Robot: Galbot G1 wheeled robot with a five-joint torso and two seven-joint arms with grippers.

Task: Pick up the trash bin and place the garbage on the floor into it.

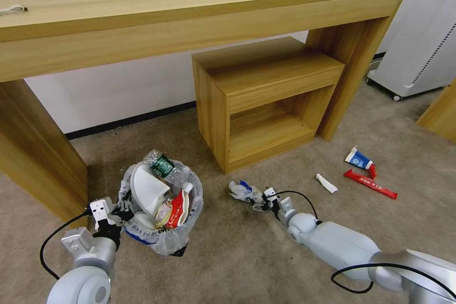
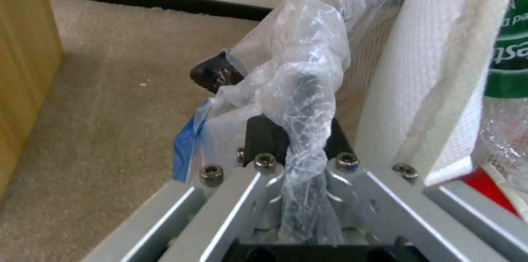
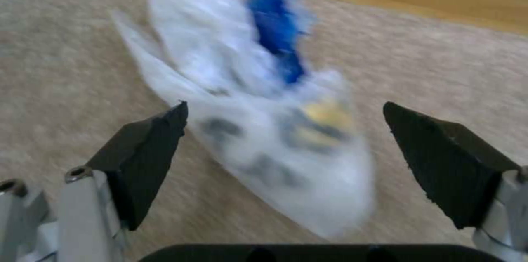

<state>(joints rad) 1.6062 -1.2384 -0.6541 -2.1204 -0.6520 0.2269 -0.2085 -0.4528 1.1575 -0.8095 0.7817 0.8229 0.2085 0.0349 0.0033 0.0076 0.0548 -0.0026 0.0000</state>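
The left hand [image 1: 124, 207] is clamped on the bagged rim of the trash bin [image 1: 161, 235], with crinkled plastic bunched between its fingers [image 2: 264, 136]. The bin sits just beside this hand; whether it touches the beige floor [image 1: 237, 261] cannot be told. Inside it, right next to the hand, are a white slipper [image 1: 147, 190], a green-labelled bottle [image 1: 164, 166] and a red wrapper [image 1: 178, 209].

The right hand [image 1: 259, 198] is down at the floor with its fingers [image 3: 148, 150] spread apart, one on each side of a crumpled white and blue wrapper [image 3: 258, 130], and not pressing it. The wrapper lies on the carpet straight ahead of this hand.

Farther off to this hand's right lie a small white piece [image 1: 326, 183], a red bar wrapper [image 1: 370, 184] and a blue-white carton [image 1: 359, 158], all on the floor. Beyond the hand stands a small wooden shelf unit [image 1: 266, 99].
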